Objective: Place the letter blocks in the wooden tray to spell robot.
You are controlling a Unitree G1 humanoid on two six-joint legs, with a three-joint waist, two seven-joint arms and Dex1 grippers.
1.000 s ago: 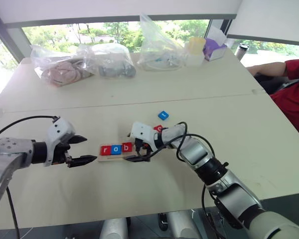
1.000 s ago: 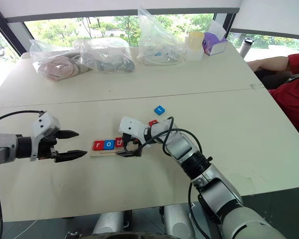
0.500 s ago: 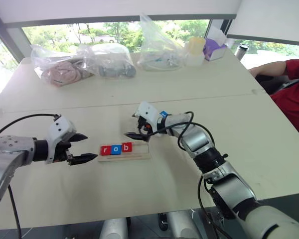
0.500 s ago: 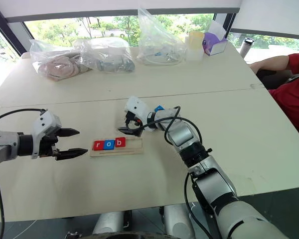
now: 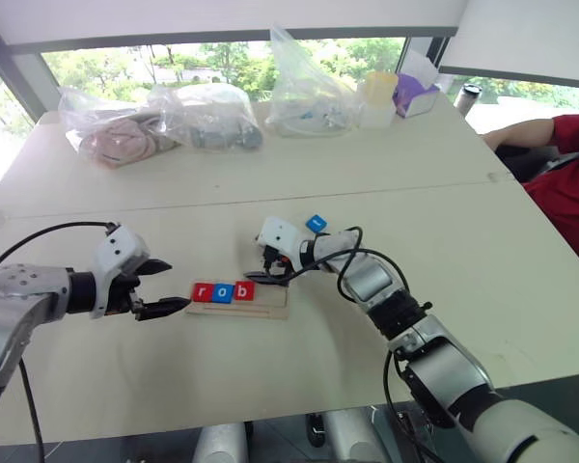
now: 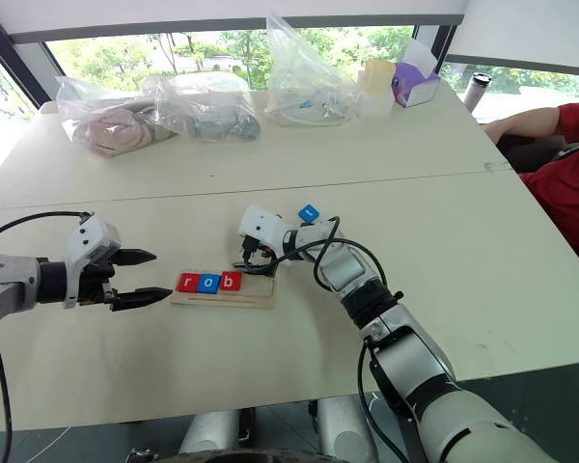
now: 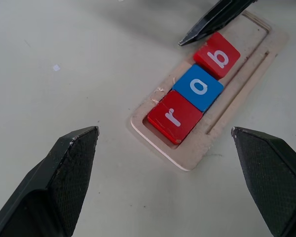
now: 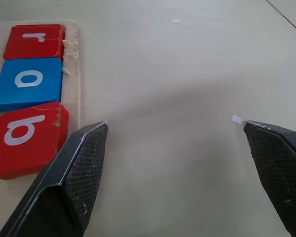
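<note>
Red r (image 7: 171,117), blue o (image 7: 199,87) and red b (image 7: 217,54) fill the wooden tray's (image 5: 270,307) left end; both end effectors, left (image 5: 161,286) and right (image 5: 267,264), gape wide, empty.

I see a big pale tabletop (image 5: 482,289) with a seam running across it. The wooden tray (image 5: 270,307) lies flat on it near the middle. Three letter blocks sit in the tray, but they rest on the tray, not on the tabletop. One blue block (image 5: 316,223) lies right on the tabletop, a bit behind the tray. At the far side I see three clear plastic bags (image 5: 207,118) lying in a row. Next to them stand a pale yellow cup (image 5: 378,95) and a purple box (image 5: 415,95). A dark cup (image 5: 468,98) stands at the far right corner.
</note>
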